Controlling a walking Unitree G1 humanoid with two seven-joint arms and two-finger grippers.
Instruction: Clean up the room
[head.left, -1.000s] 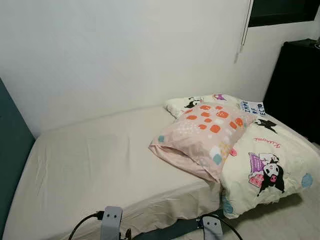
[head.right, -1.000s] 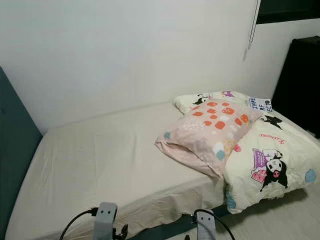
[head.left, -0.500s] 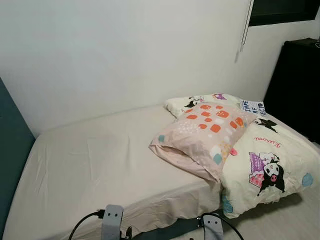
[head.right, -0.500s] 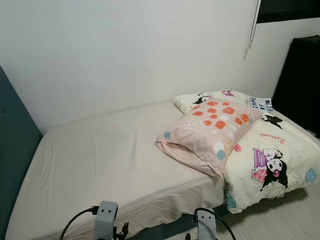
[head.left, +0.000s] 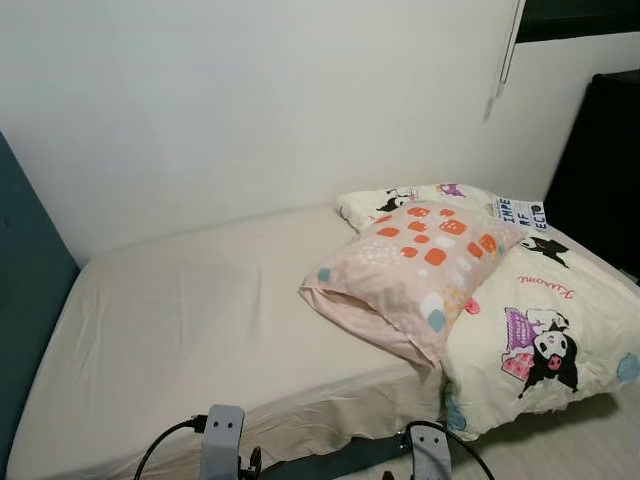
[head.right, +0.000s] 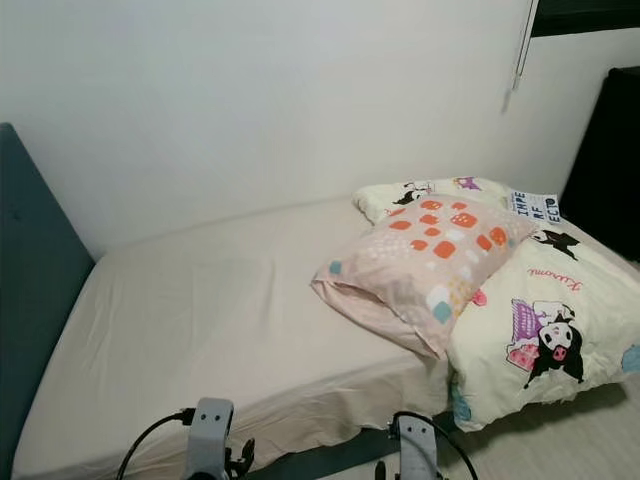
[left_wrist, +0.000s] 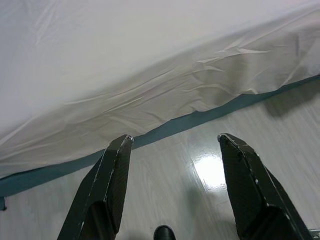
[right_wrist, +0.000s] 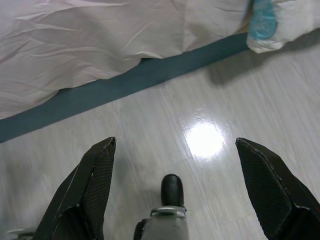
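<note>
Pink and dotted with orange, the pillow (head.left: 415, 270) lies on the right half of the bed (head.left: 200, 320), propped against the cream cartoon-print duvet (head.left: 545, 335) that is bunched at that end and sags over the near edge toward the pale wood-look floor (right_wrist: 165, 130). You have both arms low in front of the bed: the left gripper (left_wrist: 172, 147) hangs with its fingers spread and nothing between them, above the floor beside the wrinkled sheet (left_wrist: 150, 95) and the teal bed base (right_wrist: 130, 82). Your right gripper (right_wrist: 175, 150) is likewise spread wide and empty over the floor, near the drooping duvet corner.
</note>
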